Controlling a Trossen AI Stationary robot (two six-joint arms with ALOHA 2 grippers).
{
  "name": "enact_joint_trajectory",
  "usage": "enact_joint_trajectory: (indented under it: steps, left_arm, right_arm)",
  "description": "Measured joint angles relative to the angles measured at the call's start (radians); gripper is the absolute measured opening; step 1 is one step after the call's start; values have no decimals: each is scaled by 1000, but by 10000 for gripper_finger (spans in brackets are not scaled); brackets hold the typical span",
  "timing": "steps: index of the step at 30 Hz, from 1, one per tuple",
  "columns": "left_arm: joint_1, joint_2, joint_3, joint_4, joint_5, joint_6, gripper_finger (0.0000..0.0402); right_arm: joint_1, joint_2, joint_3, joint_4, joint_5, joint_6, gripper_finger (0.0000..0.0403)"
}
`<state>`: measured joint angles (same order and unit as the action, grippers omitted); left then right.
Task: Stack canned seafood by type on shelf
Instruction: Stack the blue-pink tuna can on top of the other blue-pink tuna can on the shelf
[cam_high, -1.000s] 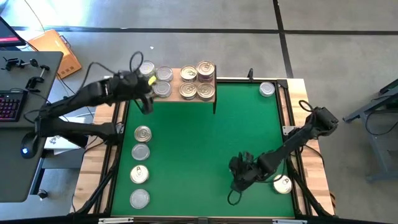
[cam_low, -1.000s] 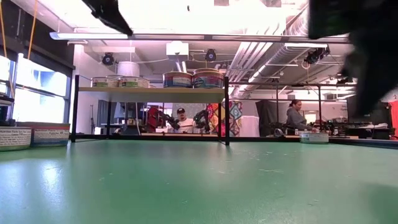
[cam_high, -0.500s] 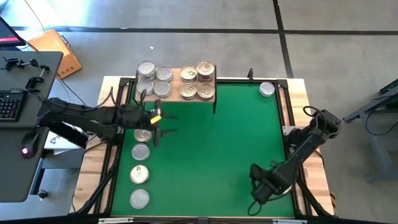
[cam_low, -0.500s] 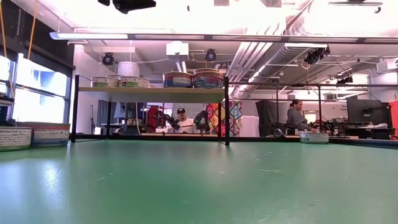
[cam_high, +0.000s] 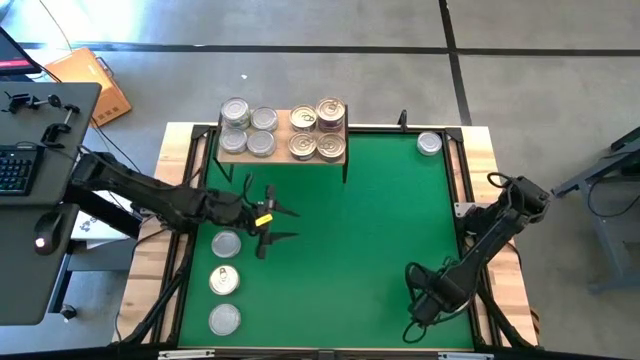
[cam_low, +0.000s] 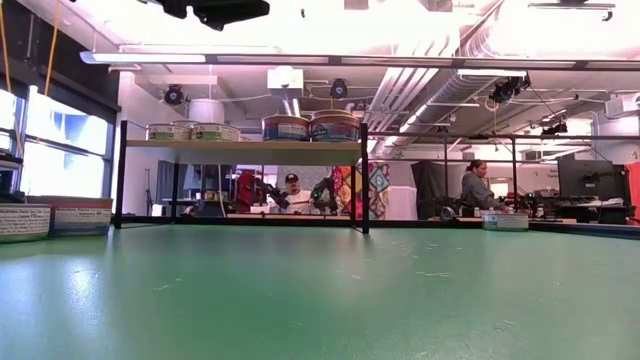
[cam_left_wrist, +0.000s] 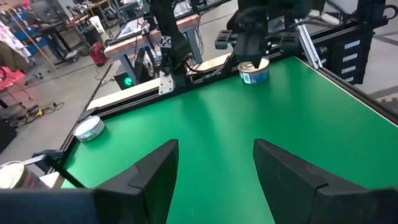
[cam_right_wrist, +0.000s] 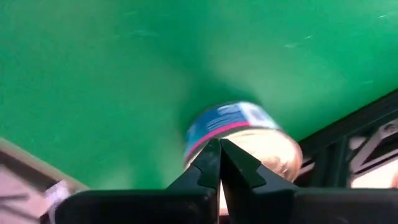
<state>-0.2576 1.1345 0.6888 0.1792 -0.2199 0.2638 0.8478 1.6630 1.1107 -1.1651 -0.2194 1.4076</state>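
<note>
The left claw (cam_high: 272, 222) hangs wide and empty over the green surface (cam_high: 360, 250), beside a row of loose tins (cam_high: 226, 244). The right claw (cam_high: 428, 300), pinched shut, hovers above a blue-labelled tin (cam_right_wrist: 239, 140). Eight tins crowd the shelf (cam_high: 282, 158).

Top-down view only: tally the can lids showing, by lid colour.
Silver-grey lids: 7
Gold pull-tab lids: 5
Total: 12 lids showing; cans beneath others or covered by an arm are not counted.
</note>
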Motion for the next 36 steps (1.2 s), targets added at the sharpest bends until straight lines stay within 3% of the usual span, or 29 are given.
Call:
enact_joint_trajectory:
  steps: [11, 18, 24, 32, 36]
  left_arm:
    - [0, 41, 0, 29, -3, 0, 200]
    - [0, 41, 0, 48, -3, 9, 200]
    - [1, 41, 0, 55, -3, 12, 200]
    - [1, 41, 0, 59, -2, 18, 200]
    - [0, 41, 0, 59, -2, 17, 200]
  right_arm:
    - [83, 0, -65, 19, -74, 70, 0]
    - [31, -5, -120, 108, -82, 35, 0]
    - [-109, -4, -75, 150, 128, -138, 0]
    - [-306, 4, -27, 373, 562, -419, 0]
    - [-343, 3, -26, 535, 605, -556, 0]
